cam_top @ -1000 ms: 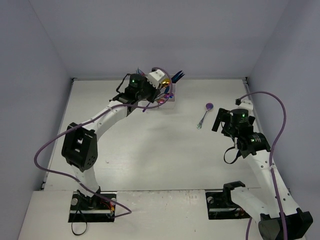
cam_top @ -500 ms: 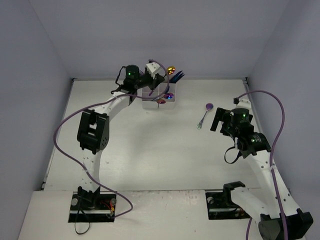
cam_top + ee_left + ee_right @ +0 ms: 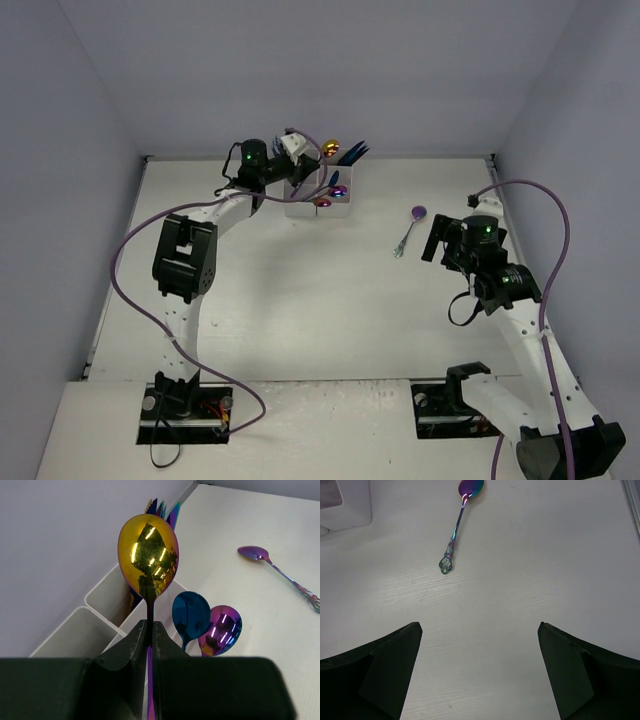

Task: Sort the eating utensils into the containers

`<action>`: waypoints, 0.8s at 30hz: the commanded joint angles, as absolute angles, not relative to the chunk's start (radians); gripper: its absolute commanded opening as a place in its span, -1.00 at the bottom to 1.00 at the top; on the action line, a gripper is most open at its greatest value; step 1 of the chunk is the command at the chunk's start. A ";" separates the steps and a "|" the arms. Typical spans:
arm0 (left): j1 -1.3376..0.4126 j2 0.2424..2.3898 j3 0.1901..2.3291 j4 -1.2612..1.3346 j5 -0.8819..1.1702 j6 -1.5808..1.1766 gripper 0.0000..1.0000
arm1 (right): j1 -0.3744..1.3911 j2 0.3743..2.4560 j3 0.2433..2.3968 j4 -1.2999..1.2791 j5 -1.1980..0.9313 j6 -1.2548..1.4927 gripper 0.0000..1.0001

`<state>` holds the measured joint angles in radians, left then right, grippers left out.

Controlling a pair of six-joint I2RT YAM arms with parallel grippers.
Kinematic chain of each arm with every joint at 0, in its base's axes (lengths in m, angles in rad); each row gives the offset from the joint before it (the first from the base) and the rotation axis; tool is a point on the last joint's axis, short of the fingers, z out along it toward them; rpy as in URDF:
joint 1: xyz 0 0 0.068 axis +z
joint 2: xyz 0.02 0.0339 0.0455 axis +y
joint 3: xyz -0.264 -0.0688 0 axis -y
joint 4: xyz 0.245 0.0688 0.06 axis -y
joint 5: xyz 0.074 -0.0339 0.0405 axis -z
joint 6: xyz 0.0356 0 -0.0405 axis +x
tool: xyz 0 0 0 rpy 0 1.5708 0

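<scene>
My left gripper (image 3: 150,630) is shut on the thin handle of a gold spoon (image 3: 148,555) and holds it upright, bowl up, over the white compartment block (image 3: 100,600). In the top view the gold spoon (image 3: 331,148) is above the block's (image 3: 300,207) back edge, by my left gripper (image 3: 300,160). A blue spoon (image 3: 191,612) and a purple spoon (image 3: 222,629) stand in a compartment. Blue knives (image 3: 162,510) stick up behind. An iridescent purple spoon (image 3: 410,228) lies loose on the table, also in the right wrist view (image 3: 457,525). My right gripper (image 3: 479,626) is open and empty, short of it.
Grey walls close in the table at the back and both sides; the block sits near the back wall. Purple cables (image 3: 540,200) loop along both arms. A corner of the block (image 3: 345,505) shows at the right wrist view's upper left.
My left arm has carried the gold spoon toward the block's back edge and slightly down. The right arm has not moved.
</scene>
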<state>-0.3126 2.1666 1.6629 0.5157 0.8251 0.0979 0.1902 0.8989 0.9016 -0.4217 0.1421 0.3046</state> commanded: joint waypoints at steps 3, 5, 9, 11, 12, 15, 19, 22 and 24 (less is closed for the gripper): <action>-0.300 2.137 1.636 0.662 0.865 0.123 -1.00 | 0.187 0.927 0.940 -0.368 0.175 0.293 1.00; -0.298 2.140 1.620 0.670 0.850 0.135 -1.00 | 0.187 0.927 0.936 -0.368 0.178 0.296 1.00; -0.292 2.140 1.595 0.672 0.824 0.163 -1.00 | 0.187 0.932 0.931 -0.368 0.172 0.300 1.00; -0.288 2.138 1.585 0.672 0.810 0.161 -1.00 | 0.187 0.935 0.930 -0.367 0.171 0.301 1.00; -0.288 2.136 1.579 0.672 0.800 0.158 -1.00 | 0.186 0.937 0.931 -0.367 0.170 0.301 1.00; -0.290 2.126 1.564 0.672 0.783 0.150 -1.00 | 0.186 0.943 0.933 -0.367 0.171 0.301 1.00; -0.294 2.112 1.533 0.672 0.779 0.148 -0.86 | 0.187 0.955 0.934 -0.367 0.166 0.301 1.00; -0.301 2.091 1.501 0.672 0.785 0.153 -0.80 | 0.187 0.954 0.940 -0.367 0.163 0.296 1.00; -0.301 2.070 1.490 0.672 0.785 0.156 -0.65 | 0.187 0.949 0.940 -0.368 0.163 0.295 1.00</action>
<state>-0.2989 2.1777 1.4948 0.5858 0.7659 0.1396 0.1902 0.9476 0.9016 -0.4149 0.1429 0.3050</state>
